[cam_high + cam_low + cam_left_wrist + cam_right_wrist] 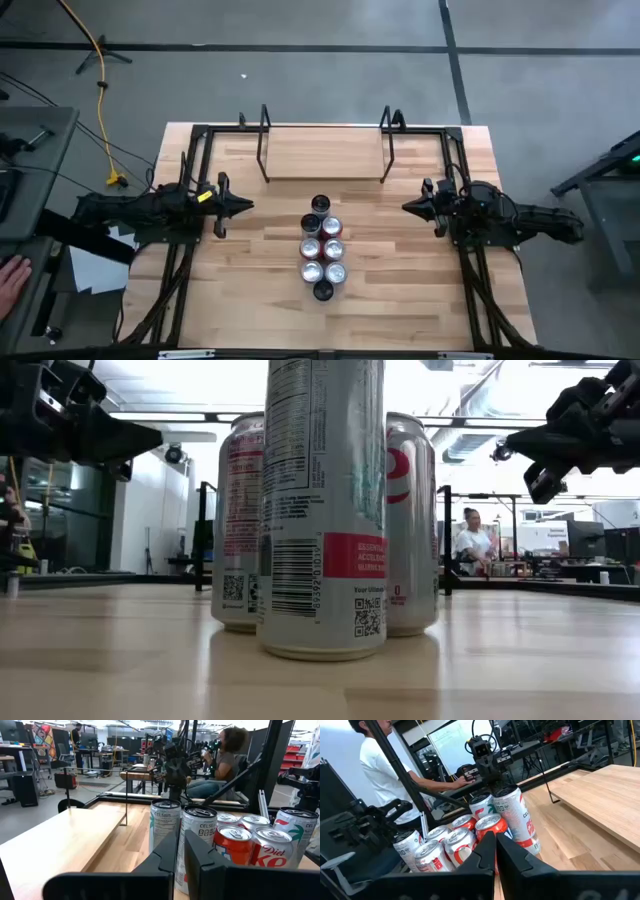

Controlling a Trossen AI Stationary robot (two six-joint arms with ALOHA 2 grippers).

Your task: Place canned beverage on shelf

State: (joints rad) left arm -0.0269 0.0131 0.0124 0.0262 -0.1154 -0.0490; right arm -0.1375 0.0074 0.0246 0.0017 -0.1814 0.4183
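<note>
Several beverage cans (322,247) stand upright in a tight cluster at the table's middle, silver and red ones; they also show in the low view (322,510) and in both wrist views (235,845) (470,837). The shelf (325,152), a pale plank on thin black rod uprights, stands at the table's far edge behind the cans. My left gripper (250,207) (180,845) hovers shut to the left of the cans, pointing at them. My right gripper (405,207) (495,840) hovers shut to their right, pointing back at them. Neither touches a can.
Bare wooden tabletop (400,290) lies around the cluster and between it and the shelf. The table's black frame rails (185,250) run along its left and right sides. People sit at desks beyond the table (225,755) (390,775).
</note>
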